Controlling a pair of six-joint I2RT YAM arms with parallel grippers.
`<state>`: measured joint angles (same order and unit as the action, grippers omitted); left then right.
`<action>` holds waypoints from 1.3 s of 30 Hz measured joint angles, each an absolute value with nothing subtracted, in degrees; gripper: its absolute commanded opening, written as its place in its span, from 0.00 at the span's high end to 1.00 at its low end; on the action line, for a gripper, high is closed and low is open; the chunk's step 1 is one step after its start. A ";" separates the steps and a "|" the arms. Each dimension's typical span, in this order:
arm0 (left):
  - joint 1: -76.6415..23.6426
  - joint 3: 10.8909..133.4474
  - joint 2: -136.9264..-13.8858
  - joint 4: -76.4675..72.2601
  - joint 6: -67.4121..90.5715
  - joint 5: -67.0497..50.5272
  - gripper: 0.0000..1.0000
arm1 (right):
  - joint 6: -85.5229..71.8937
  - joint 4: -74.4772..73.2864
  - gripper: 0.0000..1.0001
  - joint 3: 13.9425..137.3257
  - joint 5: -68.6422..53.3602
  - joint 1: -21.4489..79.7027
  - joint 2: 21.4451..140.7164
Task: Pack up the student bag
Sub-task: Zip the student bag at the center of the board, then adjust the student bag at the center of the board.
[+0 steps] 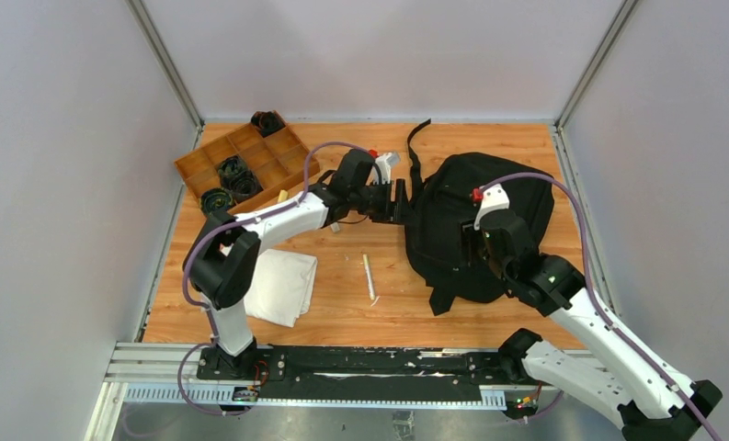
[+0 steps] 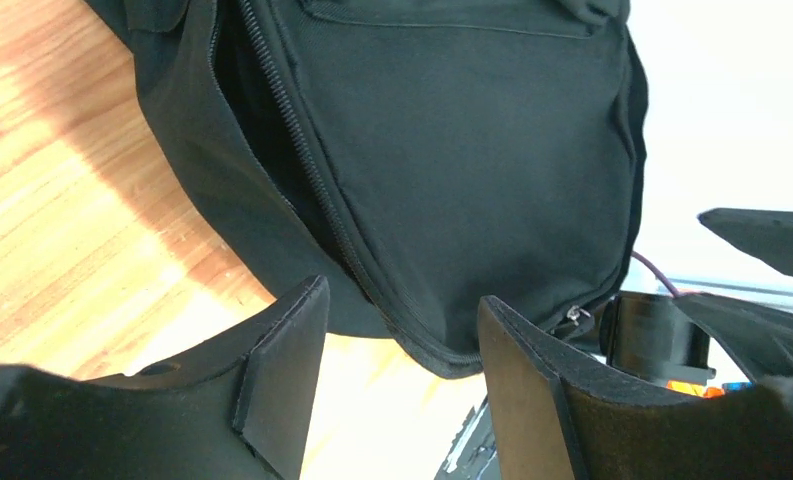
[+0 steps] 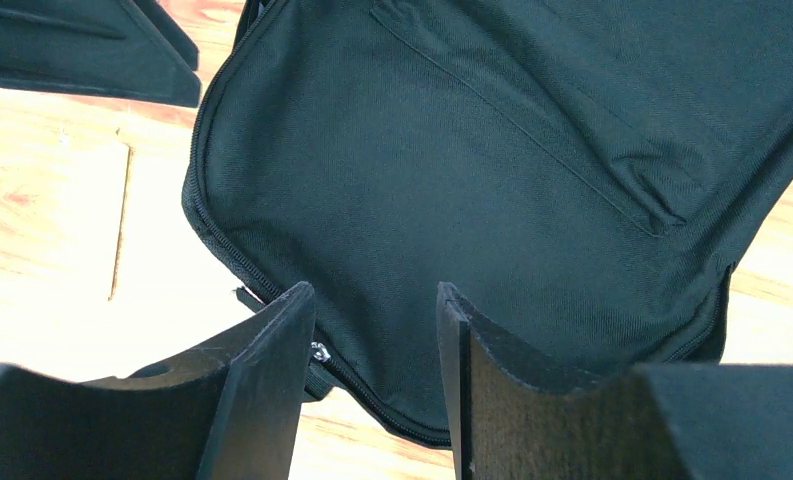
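Observation:
The student bag [image 1: 507, 197], a soft black backpack, lies on the right half of the wooden table with a strap trailing toward the back. My left gripper [image 1: 400, 203] is at its left edge. In the left wrist view that gripper [image 2: 402, 345] stands open, with the bag's zippered rim [image 2: 322, 180] hanging just beyond the fingertips. My right gripper [image 1: 477, 241] hovers over the bag's middle. In the right wrist view this gripper [image 3: 375, 345] is open too and straddles the zipper edge of the bag [image 3: 492, 170], a metal zipper pull [image 3: 319, 352] beside its left finger.
A brown compartment tray [image 1: 221, 150] with black coiled items [image 1: 239, 176] stands at the back left. A folded white cloth [image 1: 282, 285] lies at the front left and a white pen [image 1: 370, 277] lies just left of the bag. Grey walls close in three sides.

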<state>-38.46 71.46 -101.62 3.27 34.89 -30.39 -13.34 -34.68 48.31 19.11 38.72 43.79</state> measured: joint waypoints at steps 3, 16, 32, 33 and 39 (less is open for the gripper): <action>-38.59 72.34 -104.22 3.55 36.75 -31.07 0.45 | -13.78 -34.63 0.47 48.31 19.09 38.41 43.40; -39.29 73.28 -110.02 -3.97 46.81 -38.79 1.00 | -14.44 -34.68 0.49 48.31 19.11 37.17 41.74; -38.17 69.97 -129.10 -79.13 88.68 -46.35 0.75 | -15.53 -34.76 0.49 45.78 15.00 32.32 39.53; -37.98 69.19 -128.90 -80.42 88.58 -46.37 0.63 | -15.55 -34.76 0.49 45.43 14.66 32.25 39.51; -37.23 64.86 -124.18 -81.65 86.17 -45.89 0.30 | -15.51 -35.75 0.49 44.71 12.43 32.03 39.53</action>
